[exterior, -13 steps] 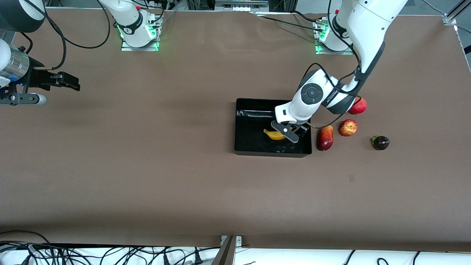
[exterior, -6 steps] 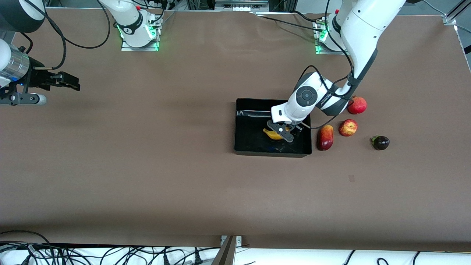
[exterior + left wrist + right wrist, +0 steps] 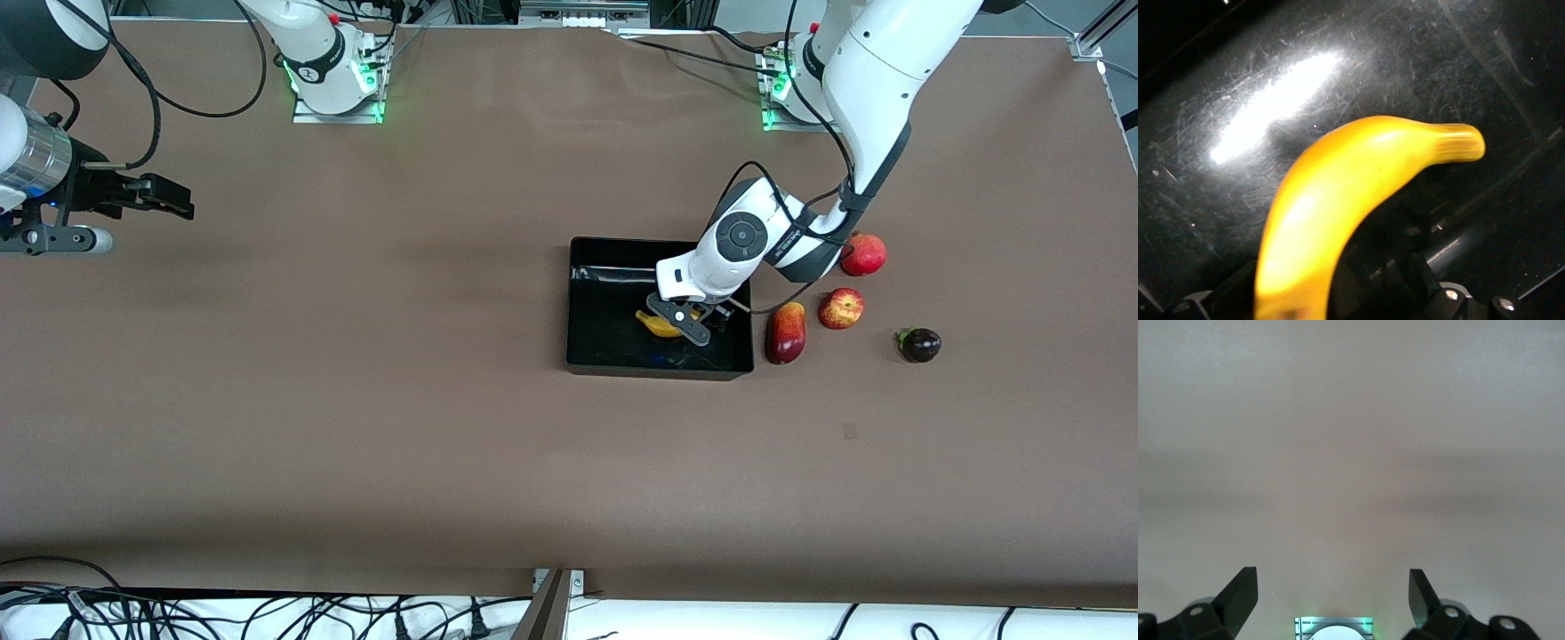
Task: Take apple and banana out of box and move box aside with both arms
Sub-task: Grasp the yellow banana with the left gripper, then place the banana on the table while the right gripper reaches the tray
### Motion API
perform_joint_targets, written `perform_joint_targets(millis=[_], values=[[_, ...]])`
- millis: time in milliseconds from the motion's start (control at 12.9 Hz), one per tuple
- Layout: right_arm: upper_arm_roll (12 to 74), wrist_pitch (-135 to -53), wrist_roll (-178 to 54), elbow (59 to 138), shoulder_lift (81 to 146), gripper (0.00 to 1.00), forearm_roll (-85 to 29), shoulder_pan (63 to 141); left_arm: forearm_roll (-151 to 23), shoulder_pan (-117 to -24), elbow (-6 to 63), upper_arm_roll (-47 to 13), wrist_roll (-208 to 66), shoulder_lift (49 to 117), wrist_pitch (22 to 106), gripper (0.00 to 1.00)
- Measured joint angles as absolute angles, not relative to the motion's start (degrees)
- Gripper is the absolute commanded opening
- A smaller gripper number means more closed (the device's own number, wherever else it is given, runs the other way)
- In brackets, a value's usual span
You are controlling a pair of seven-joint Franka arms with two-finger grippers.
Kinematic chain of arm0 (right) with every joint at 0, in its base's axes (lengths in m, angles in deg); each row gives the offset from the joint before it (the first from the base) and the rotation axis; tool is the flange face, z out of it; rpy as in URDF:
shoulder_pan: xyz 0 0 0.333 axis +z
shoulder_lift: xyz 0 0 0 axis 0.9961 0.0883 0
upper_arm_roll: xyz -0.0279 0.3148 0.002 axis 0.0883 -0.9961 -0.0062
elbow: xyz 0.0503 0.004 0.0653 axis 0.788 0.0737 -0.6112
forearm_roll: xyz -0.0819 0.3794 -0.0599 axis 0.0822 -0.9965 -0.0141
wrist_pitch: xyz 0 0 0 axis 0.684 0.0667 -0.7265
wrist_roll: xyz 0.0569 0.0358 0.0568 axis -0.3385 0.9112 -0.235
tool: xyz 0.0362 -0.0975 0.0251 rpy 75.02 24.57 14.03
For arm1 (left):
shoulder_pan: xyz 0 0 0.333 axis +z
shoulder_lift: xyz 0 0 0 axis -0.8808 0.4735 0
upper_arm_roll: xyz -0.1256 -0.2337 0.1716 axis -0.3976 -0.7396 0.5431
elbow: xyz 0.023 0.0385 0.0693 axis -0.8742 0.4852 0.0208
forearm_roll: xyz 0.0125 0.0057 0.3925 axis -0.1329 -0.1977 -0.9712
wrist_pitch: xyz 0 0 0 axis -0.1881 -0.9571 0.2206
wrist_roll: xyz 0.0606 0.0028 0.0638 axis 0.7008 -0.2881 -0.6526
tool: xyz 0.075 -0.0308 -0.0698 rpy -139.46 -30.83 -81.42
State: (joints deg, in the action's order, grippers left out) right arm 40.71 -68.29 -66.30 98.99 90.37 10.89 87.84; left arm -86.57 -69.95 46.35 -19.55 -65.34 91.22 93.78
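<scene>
The yellow banana (image 3: 656, 325) lies on the glossy floor of the black box (image 3: 605, 342). My left gripper (image 3: 683, 324) is down inside the box, open, with the banana (image 3: 1358, 180) between its spread fingers. The box floor (image 3: 1271, 107) fills the left wrist view around the gripper (image 3: 1321, 283). The red-and-yellow apple (image 3: 840, 308) sits on the table beside the box, toward the left arm's end. My right gripper (image 3: 173, 197) waits open and empty over bare table at the right arm's end, and shows the same way in its wrist view (image 3: 1331, 580).
A dark-red mango (image 3: 786, 332) lies right beside the box wall, between box and apple. A red pomegranate (image 3: 863, 254) sits farther from the camera than the apple. A small dark purple fruit (image 3: 919, 344) lies nearer the left arm's table end.
My left gripper has shifted a little inside the box, down and toward the right arm's end. The banana has hardly moved. The right arm has not moved.
</scene>
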Motion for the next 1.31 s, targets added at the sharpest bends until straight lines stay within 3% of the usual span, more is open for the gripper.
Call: perform_joint_targets(millis=[850,1314], values=[[40.64,-67.26,-66.22,98.99,91.43,1.0,10.89,87.91,-86.76,-69.95,45.23,-19.37,-65.11,91.11,93.88,0.0],[39.93,-64.97,-66.23,99.0,91.83,1.0,10.87,89.08,-83.32,-66.28,44.18,-21.41,-65.43,80.83,82.55,0.0]])
